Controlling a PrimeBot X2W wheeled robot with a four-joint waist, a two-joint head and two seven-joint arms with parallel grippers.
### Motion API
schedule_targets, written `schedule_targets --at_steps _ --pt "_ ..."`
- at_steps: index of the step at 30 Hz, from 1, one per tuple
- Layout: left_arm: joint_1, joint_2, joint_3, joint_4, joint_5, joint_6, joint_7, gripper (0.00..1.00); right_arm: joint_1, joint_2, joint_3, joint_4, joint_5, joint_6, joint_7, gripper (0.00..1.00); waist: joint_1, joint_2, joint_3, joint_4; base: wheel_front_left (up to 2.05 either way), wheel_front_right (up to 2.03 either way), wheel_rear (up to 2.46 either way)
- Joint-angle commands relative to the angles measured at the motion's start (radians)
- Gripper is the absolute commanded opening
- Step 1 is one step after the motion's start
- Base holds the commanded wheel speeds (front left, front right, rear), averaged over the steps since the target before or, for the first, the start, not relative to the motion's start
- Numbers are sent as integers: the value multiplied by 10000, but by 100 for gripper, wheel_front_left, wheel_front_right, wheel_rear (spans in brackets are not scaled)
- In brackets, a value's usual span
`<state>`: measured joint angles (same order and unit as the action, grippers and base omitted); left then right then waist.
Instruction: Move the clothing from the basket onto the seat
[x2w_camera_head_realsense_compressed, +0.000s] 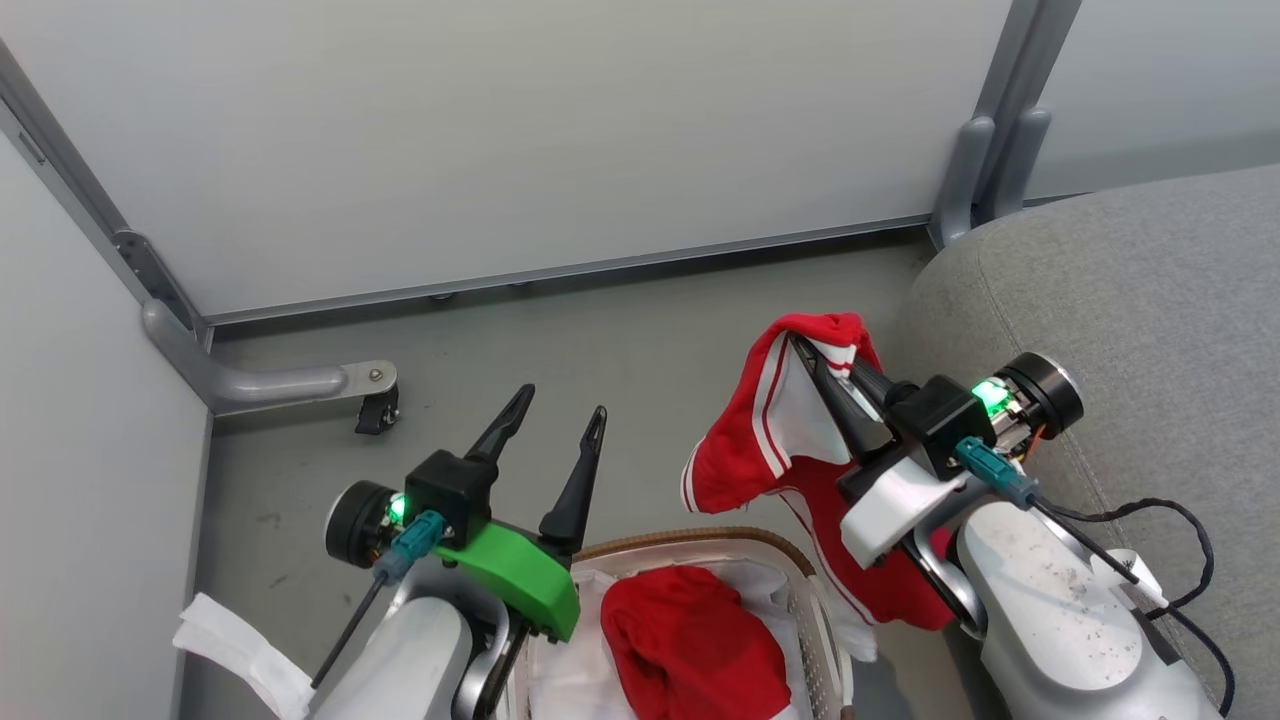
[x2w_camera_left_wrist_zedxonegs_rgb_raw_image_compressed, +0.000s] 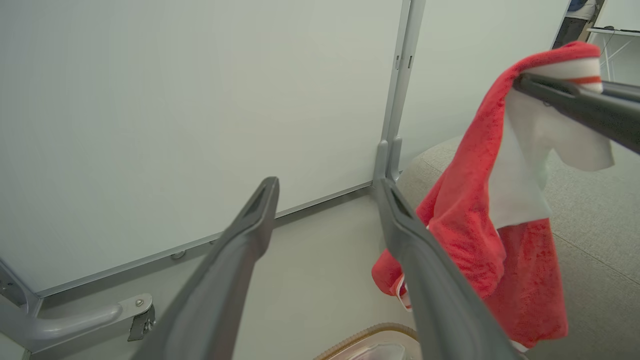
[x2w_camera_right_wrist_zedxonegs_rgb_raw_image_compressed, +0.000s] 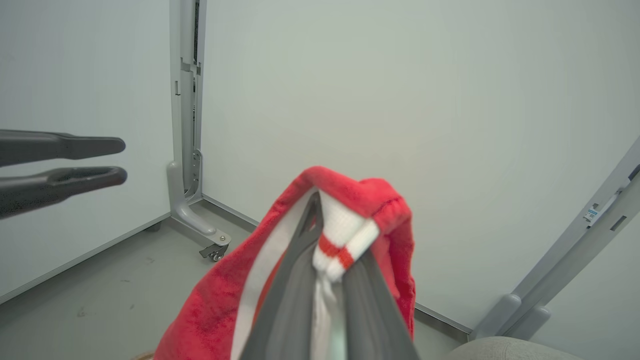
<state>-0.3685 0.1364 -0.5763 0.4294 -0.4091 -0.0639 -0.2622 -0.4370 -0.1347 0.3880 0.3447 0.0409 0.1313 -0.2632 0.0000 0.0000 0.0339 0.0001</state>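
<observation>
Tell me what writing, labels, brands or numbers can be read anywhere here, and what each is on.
No text here can be read.
Sticker on the grey post: a small white tag with a blue patch, too small to read.
Jersey: only white stripes show, no lettering in view.
Red garment in the basket: plain, no print showing.

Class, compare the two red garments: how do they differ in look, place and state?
The jersey has white panels and stripes; the plain garment is all red. The jersey hangs from the shut right gripper; the plain garment lies crumpled in the basket. Both are soft red cloth.
</observation>
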Motion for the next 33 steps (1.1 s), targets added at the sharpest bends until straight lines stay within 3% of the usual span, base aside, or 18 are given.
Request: schedule_targets --at_steps 1,15,25,33 --pt "274 -84 143 50 182 -79 -37 100 148 -36 -94 -97 -68 -10 -25 0 0 0 10 -28 0 0 0" --pt "1363 -771 1219 -26 955 -347 -36 100 -283 -64 -724 -466 -301 -10 -26 0 0 0 316 -843 0 0 0" --pt "1280 -848 1140 -192 1378 -489 -36 100 -226 -468 -1628 -1023 -508 -10 -25 0 0 0 972 -2738 0 0 0" --pt "963 -843 950 -267 1530 -567 -37 100 -80 -331 -2238 -1309 -546 -10 -25 0 0 0 1465 -3923 0 0 0"
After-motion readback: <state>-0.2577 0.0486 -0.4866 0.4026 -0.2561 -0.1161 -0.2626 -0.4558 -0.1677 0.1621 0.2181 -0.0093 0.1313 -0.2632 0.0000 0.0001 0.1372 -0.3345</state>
